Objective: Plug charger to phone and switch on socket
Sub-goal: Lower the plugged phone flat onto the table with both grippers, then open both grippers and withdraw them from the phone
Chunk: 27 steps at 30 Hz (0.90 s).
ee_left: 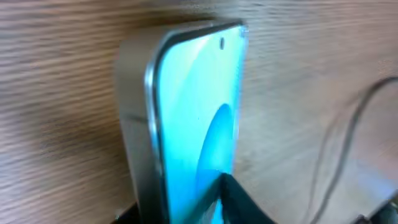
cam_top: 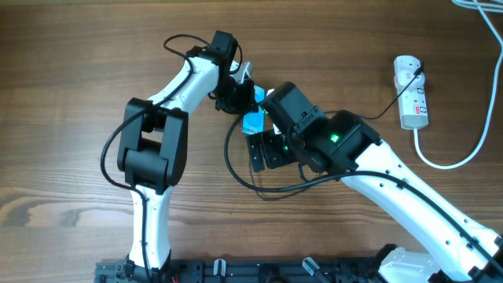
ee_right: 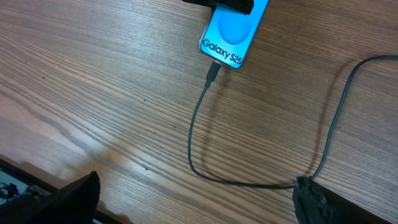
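The phone [cam_top: 253, 123] has a lit cyan screen and a white "Galaxy S25" band [ee_right: 222, 55]. My left gripper [cam_top: 240, 93] is opening to let go of it as it stands on its side edge on the table; in the left wrist view the phone [ee_left: 193, 106] fills the space between the jaws [ee_left: 186, 210]. The charger's plug tip [ee_right: 212, 73] sits against the phone's banded end; I cannot tell how deep it is seated. Its thin dark cable [ee_right: 191, 143] loops down to my right gripper [ee_right: 198, 182], which is open, and passes well below one finger. The socket [cam_top: 412, 98] lies at the far right.
A thick white cable [cam_top: 428, 157] curves from the socket towards the right edge. The thin dark cable [cam_top: 230, 161] loops on the wood below both grippers and runs on to the socket. The right arm's body [cam_top: 330, 141] lies between the phone and the socket.
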Each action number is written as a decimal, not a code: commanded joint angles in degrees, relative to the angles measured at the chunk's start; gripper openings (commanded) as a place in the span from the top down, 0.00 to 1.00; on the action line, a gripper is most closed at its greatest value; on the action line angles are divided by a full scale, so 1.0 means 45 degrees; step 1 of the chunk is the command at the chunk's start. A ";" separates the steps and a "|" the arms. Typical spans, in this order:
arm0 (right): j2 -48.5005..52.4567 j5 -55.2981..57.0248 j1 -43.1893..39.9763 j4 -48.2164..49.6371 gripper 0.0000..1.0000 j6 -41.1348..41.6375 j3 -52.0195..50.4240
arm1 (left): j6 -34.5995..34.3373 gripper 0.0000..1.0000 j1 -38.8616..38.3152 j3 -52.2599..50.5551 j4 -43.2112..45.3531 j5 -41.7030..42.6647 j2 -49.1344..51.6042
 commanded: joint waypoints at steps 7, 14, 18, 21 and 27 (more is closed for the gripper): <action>0.0136 -0.0112 -0.0034 -0.0117 0.00 0.0306 -0.0034 | 0.0073 0.53 0.0102 0.0049 -0.0835 -0.2404 0.0321; 0.0131 -0.0117 -0.1302 -0.0578 0.00 0.0486 -0.0034 | 0.0068 0.24 0.0277 0.0053 -0.1549 -0.2633 0.0063; 0.0131 -0.0092 -0.3361 -0.1005 0.00 0.0500 0.0034 | -0.0024 0.00 0.0588 0.0078 -0.1671 -0.2628 -0.1185; 0.0131 0.1083 -0.5314 -0.0831 0.00 0.0301 0.0243 | -0.0024 0.00 0.0811 0.0078 -0.1593 -0.2647 -0.2720; 0.0481 0.2322 -1.0278 0.0899 0.00 0.1243 0.0345 | -0.0398 0.00 0.1005 0.0078 -0.1574 -0.2963 -0.5625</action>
